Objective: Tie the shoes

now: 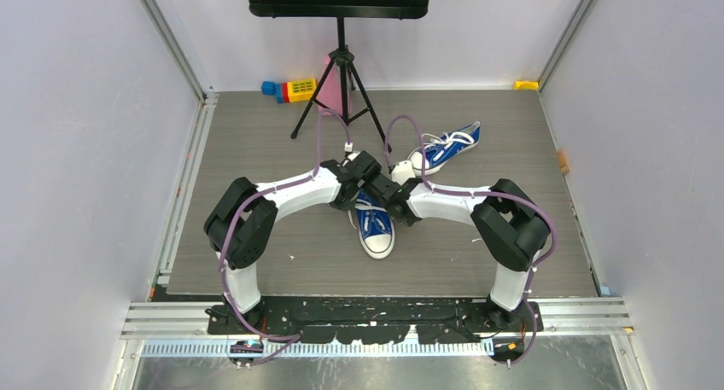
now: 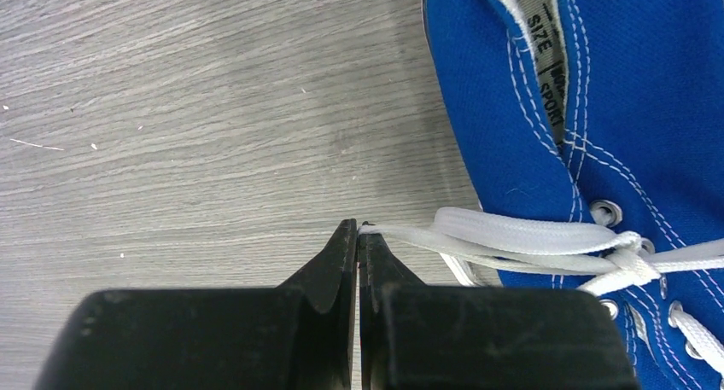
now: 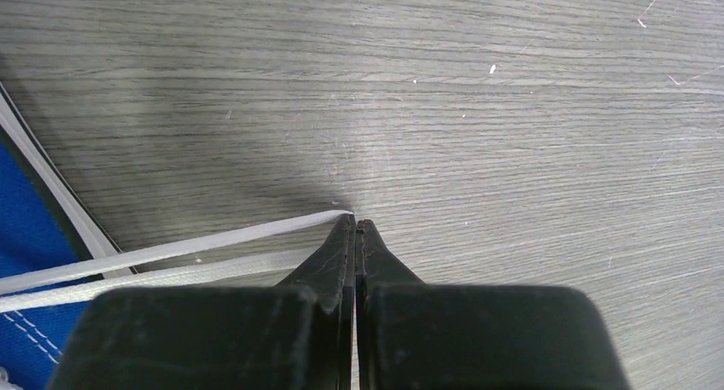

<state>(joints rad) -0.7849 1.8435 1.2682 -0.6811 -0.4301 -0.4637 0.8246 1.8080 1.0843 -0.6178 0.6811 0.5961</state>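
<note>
Grey wood-grain tabletop (image 1: 256, 151) carries everything, and both arms meet over its middle. Starting at the left hand (image 2: 359, 236): it is clenched, jaws pressed flat together, pinching the tip of the left lace (image 2: 512, 235), which looks doubled over like a loop. From the fingertips that lace runs straight to the right, off the tabletop, into the knot (image 2: 627, 258) over the eyelets of the near shoe (image 2: 615, 108). The right hand (image 3: 355, 228) is clenched too, with the right lace (image 3: 213, 241) caught at its tip; two white strands lead away to the left towards the blue canvas at that view's edge.

From above, the near shoe lies toe towards the arm bases and heel away, so its long axis runs near to far. The hands sit one on each side of it, and the laces cross that axis. Tightening the knot would likely call for the hands to draw apart sideways, each away from the shoe. The far shoe (image 1: 446, 148) lies well apart, behind the right arm, its laces loose
</note>
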